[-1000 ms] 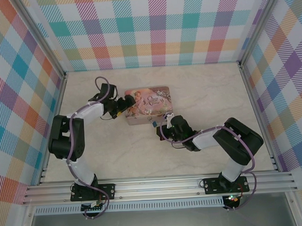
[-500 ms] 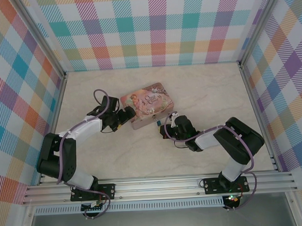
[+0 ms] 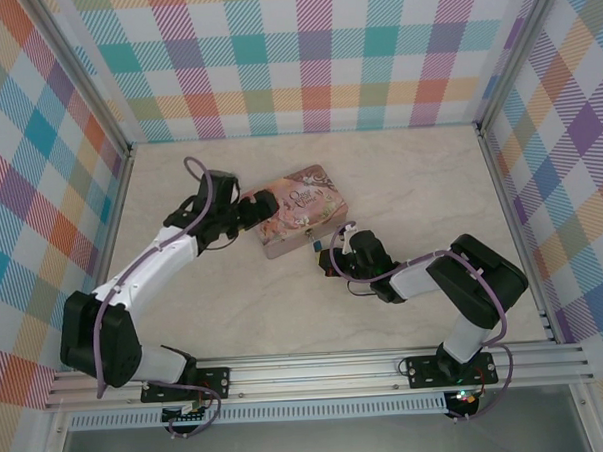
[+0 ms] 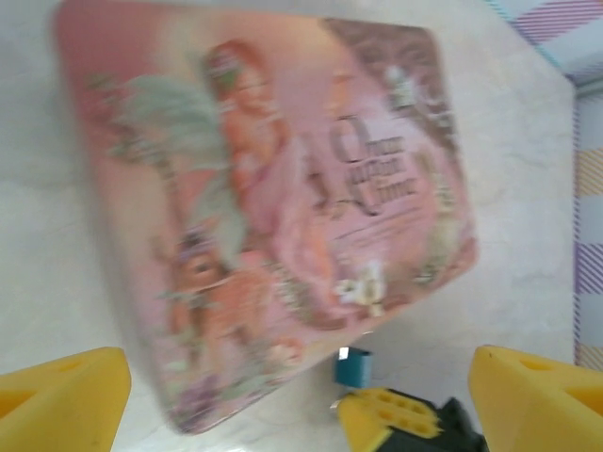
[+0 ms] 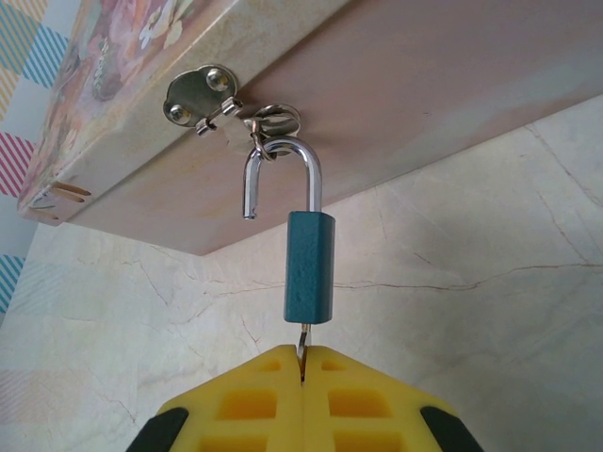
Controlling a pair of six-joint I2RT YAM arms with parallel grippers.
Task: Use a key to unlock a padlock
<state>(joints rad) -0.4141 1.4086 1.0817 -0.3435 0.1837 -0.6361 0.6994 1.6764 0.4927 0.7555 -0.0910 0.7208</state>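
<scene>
Teal tiny padlock [image 5: 310,268] hangs from the pink illustrated tin [image 4: 273,188] by its clasp [image 5: 200,97], at 12 o'clock of our right gripper [image 5: 303,356], which is clamped on the slim silvery key [image 5: 301,341]. Our left gripper [image 3: 259,208] gapes over blurred lettering we read as "Once … Time".

Wide-spread yellow jaws frame a pink tin [image 4: 273,207], the teal padlock [image 4: 354,367] just beside its edge
</scene>
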